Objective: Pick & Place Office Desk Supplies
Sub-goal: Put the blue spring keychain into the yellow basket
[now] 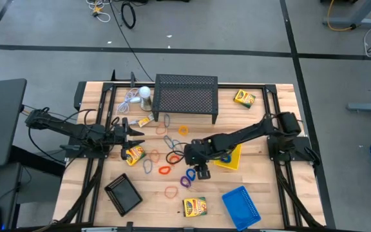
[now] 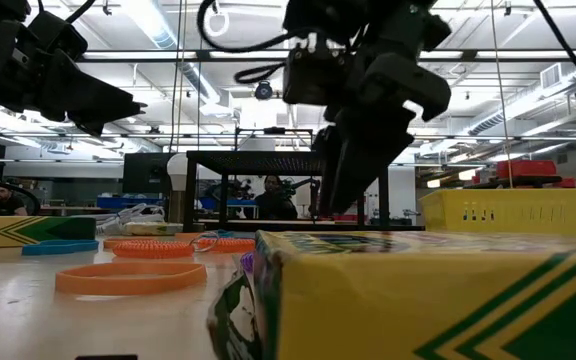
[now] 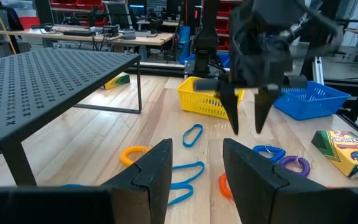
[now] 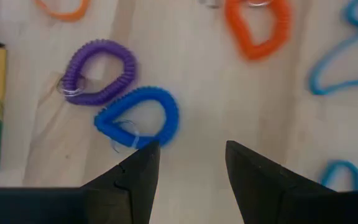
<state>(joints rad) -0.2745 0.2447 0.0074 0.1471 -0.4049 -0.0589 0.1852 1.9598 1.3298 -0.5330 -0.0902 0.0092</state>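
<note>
High view: the right gripper hangs in the middle of the frame over the bench, fingers apart and holding nothing, just above a blue loop and a purple loop. The left gripper waits at middle left, partly open and holding nothing, near a crayon box.

No lettering, number or brand can be read anywhere in these views. The crayon box closest to the low camera shows only green stripes and chevrons on yellow, and the crayon box in the left wrist view carries a dark printed panel too small to make out. The other boxes on the table show no legible print.
</note>
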